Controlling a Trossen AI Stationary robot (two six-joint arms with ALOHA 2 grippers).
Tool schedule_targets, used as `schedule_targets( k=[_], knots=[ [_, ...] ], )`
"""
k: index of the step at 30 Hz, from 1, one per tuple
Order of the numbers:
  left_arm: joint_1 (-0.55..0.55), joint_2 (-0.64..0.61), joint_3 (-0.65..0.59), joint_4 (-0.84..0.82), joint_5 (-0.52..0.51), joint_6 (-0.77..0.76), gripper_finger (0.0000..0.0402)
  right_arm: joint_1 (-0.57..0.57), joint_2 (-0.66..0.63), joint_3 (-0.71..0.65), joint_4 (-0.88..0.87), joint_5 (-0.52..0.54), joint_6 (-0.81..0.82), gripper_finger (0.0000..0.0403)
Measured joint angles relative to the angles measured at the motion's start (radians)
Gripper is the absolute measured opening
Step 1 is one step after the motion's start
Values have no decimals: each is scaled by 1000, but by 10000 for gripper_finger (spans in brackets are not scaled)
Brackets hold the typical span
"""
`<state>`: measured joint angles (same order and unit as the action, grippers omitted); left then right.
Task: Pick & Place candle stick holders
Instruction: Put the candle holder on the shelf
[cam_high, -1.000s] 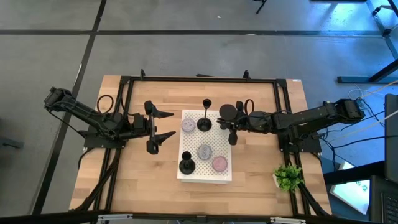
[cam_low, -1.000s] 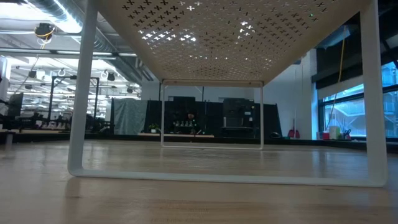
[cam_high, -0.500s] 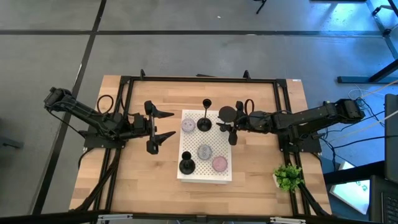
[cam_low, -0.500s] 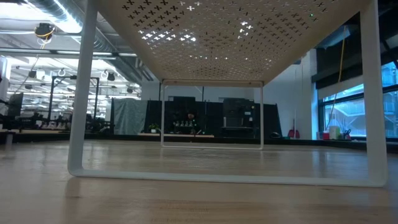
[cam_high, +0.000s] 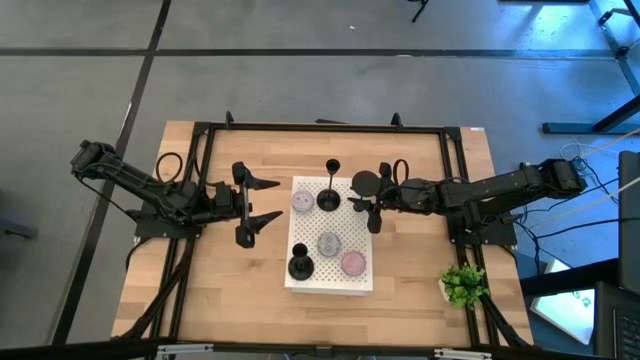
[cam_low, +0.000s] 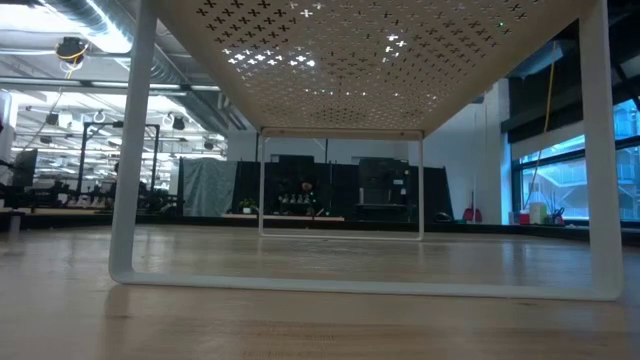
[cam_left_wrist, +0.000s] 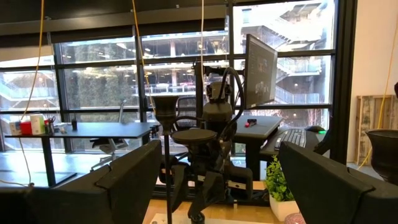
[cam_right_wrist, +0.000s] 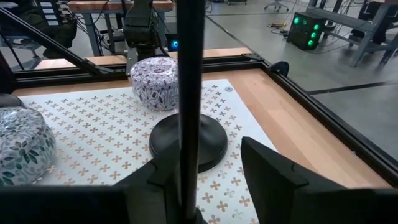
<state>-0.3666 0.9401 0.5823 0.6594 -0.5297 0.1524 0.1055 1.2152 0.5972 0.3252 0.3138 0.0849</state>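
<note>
Item: right gripper (cam_high: 372, 205), centre-right of the high view, at the right edge of the white perforated riser (cam_high: 350, 280). Its fingers are part open around a candle stick holder (cam_right_wrist: 188, 93), whose thin stem crosses the right wrist view between them; the round part of that holder shows dark by the gripper from above.

Handling, as a judgement: keep the stem vertical, carry it level, lower until the base sits flat on the riser, then release.

Item: second holder (cam_high: 329, 197), upper centre of the riser, just left of the gripper. Third holder (cam_high: 299, 266), lower left.

Item: left gripper (cam_high: 262, 203), centre-left, fingers spread, holding nothing, waiting beside the riser.
</note>
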Motion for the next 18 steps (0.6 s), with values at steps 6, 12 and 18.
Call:
schedule_targets(
  k=[6,12,18],
  knots=[
    [0,0,0,0,0,0,322,1,0,0,0,39,-21,152],
    [0,0,0,0,0,0,322,1,0,0,0,60,-33,152],
    [0,0,0,0,0,0,322,1,0,0,0,51,-31,152]
  ],
)
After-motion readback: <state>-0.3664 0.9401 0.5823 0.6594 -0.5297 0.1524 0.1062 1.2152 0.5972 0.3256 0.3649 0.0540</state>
